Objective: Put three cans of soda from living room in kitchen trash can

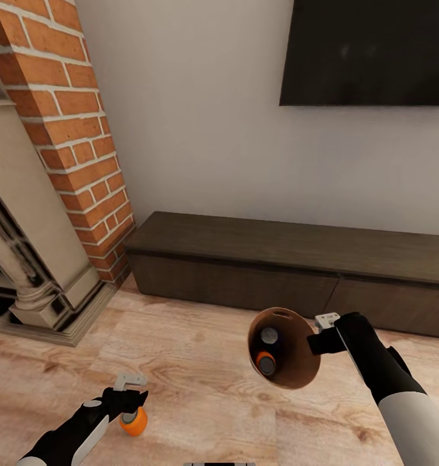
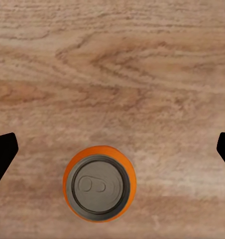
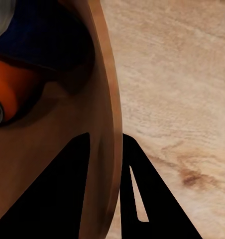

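A bright orange soda can (image 2: 99,184) stands upright on the wood floor, silver-grey top facing up. My left gripper (image 2: 112,149) hovers above it, open, with its dark fingertips (image 2: 3,154) spread wide and the can off-centre between them. The head view has that can (image 1: 134,421) just under the left gripper (image 1: 132,402). My right gripper (image 1: 324,335) is shut on the rim of the trash can (image 1: 297,369), held tilted above the floor. Inside its copper-brown wall lie an orange can (image 1: 266,362) and a darker can (image 1: 269,335). The right wrist view shows the rim (image 3: 110,124) pinched between the fingers.
A red-brick fireplace (image 1: 70,129) with a pale stone surround rises at the left. A long dark low cabinet (image 1: 284,265) runs along the wall under a wall TV (image 1: 368,52). Light wood floor (image 1: 200,362) spreads between the arms.
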### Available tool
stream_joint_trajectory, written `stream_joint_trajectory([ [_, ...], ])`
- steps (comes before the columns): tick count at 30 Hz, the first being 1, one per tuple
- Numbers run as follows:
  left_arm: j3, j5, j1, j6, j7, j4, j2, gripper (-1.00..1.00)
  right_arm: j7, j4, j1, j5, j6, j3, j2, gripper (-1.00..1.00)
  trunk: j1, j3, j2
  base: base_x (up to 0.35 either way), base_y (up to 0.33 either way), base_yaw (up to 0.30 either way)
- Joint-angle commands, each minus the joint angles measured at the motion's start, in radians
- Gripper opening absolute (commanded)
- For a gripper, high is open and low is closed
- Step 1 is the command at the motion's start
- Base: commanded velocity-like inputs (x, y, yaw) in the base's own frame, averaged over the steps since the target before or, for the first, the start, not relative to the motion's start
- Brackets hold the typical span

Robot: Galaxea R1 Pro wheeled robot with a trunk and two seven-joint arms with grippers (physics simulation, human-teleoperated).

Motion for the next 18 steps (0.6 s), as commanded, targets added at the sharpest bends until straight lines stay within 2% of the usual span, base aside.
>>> stream_joint_trajectory([
  [1, 0.000, 0.000, 0.000, 0.000, 0.000, 0.000, 0.000, 1.00, 0.002, -0.002, 0.000, -0.017, 0.004, 0.000, 0.000, -1.00, 0.000, 0.000, 0.000, 0.000, 0.000, 0.000],
  [5, 0.001, 0.000, 0.000, 0.003, -0.001, 0.000, 0.000, 1.00, 0.002, -0.006, 0.000, -0.018, 0.004, 0.000, -0.001, -1.00, 0.000, 0.000, 0.000, 0.000, 0.000, 0.000],
  [16, 0.002, 0.003, 0.000, 0.007, -0.006, 0.001, 0.000, 1.00, 0.011, -0.009, 0.000, -0.020, 0.004, -0.001, -0.001, -1.00, 0.005, -0.042, -0.003, 0.000, 0.000, 0.000],
  [18, 0.002, 0.004, 0.000, 0.006, -0.007, 0.001, 0.000, 1.00, 0.011, -0.009, 0.000, -0.019, 0.004, -0.001, 0.000, -1.00, 0.005, -0.042, -0.003, 0.000, 0.000, 0.000],
])
